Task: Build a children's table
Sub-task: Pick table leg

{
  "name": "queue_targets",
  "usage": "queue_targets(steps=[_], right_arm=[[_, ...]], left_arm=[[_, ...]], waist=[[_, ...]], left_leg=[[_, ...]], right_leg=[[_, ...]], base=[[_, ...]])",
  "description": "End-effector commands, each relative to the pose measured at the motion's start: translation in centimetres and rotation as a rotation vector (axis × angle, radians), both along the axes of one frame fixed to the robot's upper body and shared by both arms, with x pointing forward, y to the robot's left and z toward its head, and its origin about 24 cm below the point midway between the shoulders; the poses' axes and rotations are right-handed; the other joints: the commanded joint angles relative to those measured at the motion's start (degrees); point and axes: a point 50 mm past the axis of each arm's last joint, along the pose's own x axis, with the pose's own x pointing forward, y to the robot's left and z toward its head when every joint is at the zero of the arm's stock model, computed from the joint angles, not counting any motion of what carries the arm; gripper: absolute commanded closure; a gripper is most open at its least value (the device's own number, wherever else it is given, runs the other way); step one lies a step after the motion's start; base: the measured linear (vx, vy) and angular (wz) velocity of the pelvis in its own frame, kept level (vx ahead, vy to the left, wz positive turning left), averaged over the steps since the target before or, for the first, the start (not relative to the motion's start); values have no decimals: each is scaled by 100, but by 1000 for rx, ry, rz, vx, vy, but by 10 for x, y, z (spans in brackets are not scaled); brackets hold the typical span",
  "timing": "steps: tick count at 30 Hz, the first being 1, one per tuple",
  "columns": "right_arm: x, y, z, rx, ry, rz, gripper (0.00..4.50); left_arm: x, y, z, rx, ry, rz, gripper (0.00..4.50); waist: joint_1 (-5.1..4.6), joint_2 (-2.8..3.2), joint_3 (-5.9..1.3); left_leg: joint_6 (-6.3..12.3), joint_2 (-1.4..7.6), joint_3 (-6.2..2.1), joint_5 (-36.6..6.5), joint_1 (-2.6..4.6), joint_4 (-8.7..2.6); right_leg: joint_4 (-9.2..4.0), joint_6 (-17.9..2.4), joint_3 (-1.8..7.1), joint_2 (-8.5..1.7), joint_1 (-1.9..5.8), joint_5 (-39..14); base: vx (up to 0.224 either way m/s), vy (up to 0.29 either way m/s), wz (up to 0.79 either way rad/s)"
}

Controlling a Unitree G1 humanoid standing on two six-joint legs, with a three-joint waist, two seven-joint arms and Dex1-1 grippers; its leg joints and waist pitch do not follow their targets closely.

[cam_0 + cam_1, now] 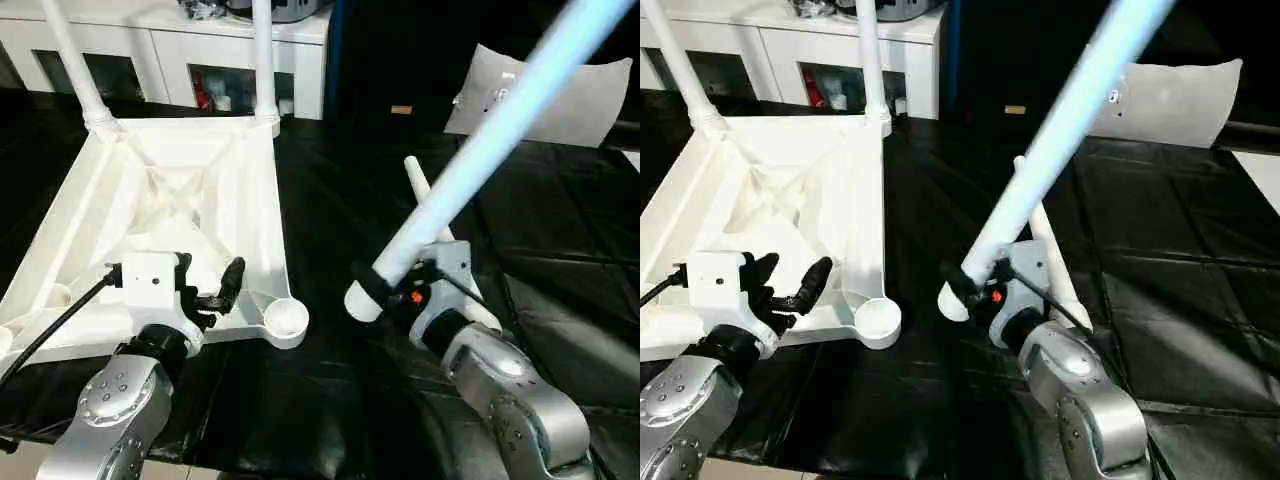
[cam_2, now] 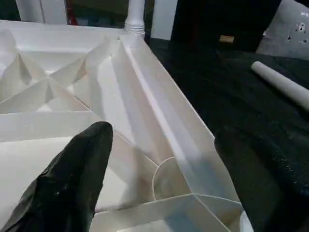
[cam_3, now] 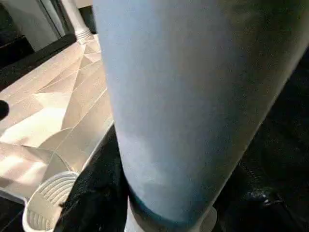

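Observation:
The white table top (image 1: 150, 200) lies upside down, ribbed underside up, on the left. Two legs (image 1: 264, 60) stand in its far corner sockets. The near right corner socket (image 1: 285, 318) is empty, as the right wrist view confirms (image 3: 46, 203). My left gripper (image 1: 210, 275) is open over the top's near edge, just left of that socket, and its fingers (image 2: 72, 183) hold nothing. My right gripper (image 1: 395, 285) is shut on a third leg (image 1: 480, 140), which tilts up to the right with its thick end (image 1: 360, 300) low, right of the empty socket. A fourth leg (image 1: 425, 205) lies on the cloth behind it.
A black cloth (image 1: 330, 190) covers the work surface. A white shelved cabinet (image 1: 170, 50) stands at the back left. A grey-white cushion-like panel (image 1: 590, 100) leans at the back right. A black cable (image 1: 60, 315) runs from my left wrist.

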Motion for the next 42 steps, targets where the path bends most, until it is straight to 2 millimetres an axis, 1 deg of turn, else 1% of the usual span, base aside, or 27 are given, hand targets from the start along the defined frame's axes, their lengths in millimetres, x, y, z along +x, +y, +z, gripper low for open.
queue_targets(steps=[1, 5, 8, 9, 10, 11, 13, 16, 17, 18, 19, 20, 22, 25, 27, 29, 30, 31, 32, 33, 34, 36, 37, 38, 39, 40, 42], right_arm=[[1, -1, 11, 9, -53, 5, 261], [3, -4, 15, -21, -104, -43, 261], [4, -4, 14, -16, -96, -57, 261], [4, -4, 12, -15, -76, -49, 261], [4, -4, 12, -16, -74, -47, 261], [4, -3, 10, -31, -60, -31, 261], [3, -2, 8, -37, -53, -18, 261], [2, -1, 6, -33, -55, -15, 261], [2, -1, 6, -33, -60, -15, 261], [2, -1, 6, -34, -62, -15, 261], [2, -1, 6, -34, -64, -14, 261], [2, -1, 6, -33, -66, -13, 261], [3, -1, 7, -34, -72, -7, 261], [6, -2, 9, -43, -87, 0, 261], [7, -1, 9, -56, -92, 2, 261], [7, -1, 9, -67, -93, 9, 261], [6, 1, 9, -57, -86, 16, 261], [5, 2, 9, -65, -90, 22, 261], [5, 2, 10, -67, -91, 23, 261], [5, 3, 10, -73, -95, 25, 261], [4, 4, 11, -62, -94, 34, 261], [4, 4, 12, -81, -107, 37, 261], [5, 4, 11, -90, -111, 36, 261], [5, 3, 10, -80, -104, 25, 261], [5, 3, 10, -69, -100, 19, 261], [4, 3, 9, -63, -98, 16, 261], [3, 2, 7, -35, -84, -3, 261]], left_arm=[[-1, -1, 3, 10, -6, -3, 35], [-1, -1, 4, 27, -4, -21, 35], [-1, -1, 4, 28, -4, -21, 35], [-1, -2, 5, 23, -6, -23, 35], [-1, -3, 5, 23, -6, -24, 35], [-1, -4, 5, 21, -6, -27, 35], [-2, -6, 3, 105, 1, -45, 35], [-4, -8, 0, 138, 13, -44, 35], [-3, -6, 0, 107, 21, -8, 35], [-3, -5, 0, 92, 26, 17, 35], [-2, -3, 1, 79, 15, 33, 35], [-3, -3, 1, 53, 19, 46, 35], [-3, -7, 1, 66, 15, 25, 35], [-2, -10, 6, 57, -18, 11, 35], [-1, -8, 6, 65, -24, 31, 35], [0, -7, 4, 66, -27, 58, 35], [0, -8, 3, 58, -31, 64, 35], [0, -7, 0, 78, -20, 84, 35], [0, -7, 0, 81, -19, 85, 35], [0, -7, -1, 97, -18, 91, 35], [0, -9, -3, 100, -19, 94, 35], [1, -10, -5, 98, -13, 109, 35], [2, -10, -6, 97, -9, 116, 35], [2, -11, -7, 67, -15, 118, 35], [3, -11, -8, 59, -7, 118, 35], [4, -11, -10, 64, 0, 118, 35], [4, -9, -10, 73, -9, 116, 35]], waist=[[89, 40, -240], [243, 50, -238], [251, 210, -301], [-146, 400, -368], [-175, 451, -416], [-82, 418, -347], [-44, 345, -291], [38, 88, -260], [83, 28, -203], [-273, 230, 146], [-279, 560, 44], [-592, 771, 33], [-437, 778, -72], [-424, 495, -236], [-409, 114, -224], [-417, 132, -41], [-534, 191, 75], [-647, 293, 68], [-763, 583, 137], [-509, 584, 8], [-560, 456, -109], [-609, 246, -244], [-581, 285, -268], [-569, 54, -302], [-515, -13, -305], [-394, -131, -109], [-310, -103, 57]], left_leg=[[199, 182, -92, -1391, 0, -227], [859, 299, -451, -789, -320, 406], [1097, 296, -479, -834, -86, 67], [2154, 120, -488, -259, 506, -359], [2577, 132, -511, 208, 645, -356], [2681, 245, -383, 798, 326, -483], [2312, 359, -299, 462, 145, -602], [238, 432, -444, -2422, -60, -943], [-724, 119, -738, -2428, 192, 213], [-526, -129, -914, -889, -99, 1316], [-751, 186, -1296, -1635, 138, 1047], [-1535, 602, -1945, -5327, -200, -754], [-1261, 142, -1503, -5683, -88, -638], [-1378, -446, -1379, -3736, -21, -579], [-318, -303, -1026, -886, -19, 478], [-236, -135, -941, -508, 148, 734], [-470, -61, -992, -1525, 135, 585], [-703, 13, -1086, -2825, 149, 284], [-1401, -7, -1321, -6067, -342, -975], [-1122, 58, -1368, -5904, -261, -1126], [-1056, -403, -1648, -4772, -220, -1257], [-612, -462, -2056, -3409, 146, -947], [-484, -483, -2111, -3131, 208, -933], [-79, -595, -2101, -2568, 126, -795], [81, -765, -1882, -2224, 18, -456], [475, -625, -638, -990, -96, 1251], [291, -381, -586, -1105, -53, 1146]], right_leg=[[-756, -382, 531, -905, 155, -1193], [-982, -596, 948, -1669, 268, -1872], [-819, -858, 672, -1125, 164, -1549], [121, -539, -197, -8, -329, -815], [567, -239, -385, 78, -499, -816], [952, 358, -533, 42, -503, -795], [1001, 444, -592, -90, -398, -744], [403, -198, -175, -418, -23, -546], [-358, -852, 398, -1659, -337, -1408], [-1057, -1184, -311, -1308, 101, -3134], [-882, -1104, -634, -996, 62, -3001], [1138, -3, -662, -218, 129, -1377], [1038, -6, -461, -42, 26, -602], [101, -371, -252, -360, 413, -450], [-1069, -521, 69, -1721, 388, -2209], [-1237, -838, -114, -1708, 236, -3624], [-1144, -659, -486, -1459, 242, -4474], [-982, -425, -689, -1179, 259, -4568], [93, -200, -798, -430, 709, -3028], [445, -233, -542, -158, 815, -1170], [306, -675, -446, -31, 883, -1472], [-114, -1347, -201, -177, 576, -2181], [-179, -1619, -148, -193, 521, -2120], [-352, -2142, -17, -284, 512, -2160], [-649, -2449, 81, -473, 464, -2380], [-1386, -2477, 157, -1363, 275, -3478], [-1253, -1440, 406, -1176, 304, -4295]], base=[[0, 0, 0], [4, 63, -2], [15, 218, 0], [18, 272, 4], [10, 272, 8], [-33, 226, 9], [-55, 201, 2], [-115, 134, -9], [-113, 103, -22], [-113, 103, -22], [-80, 161, -34], [-61, 198, -13], [-63, 146, -6], [-109, 15, -16], [-125, -67, -36], [-137, -38, -25], [-131, -6, -24], [-58, 41, -30], [-93, 19, -13], [-93, 19, -13], [-107, -42, 12], [-21, -91, 32], [-33, -136, 50], [-95, -188, 60], [-95, -188, 60], [-162, -191, 49], [-124, -162, 17]])
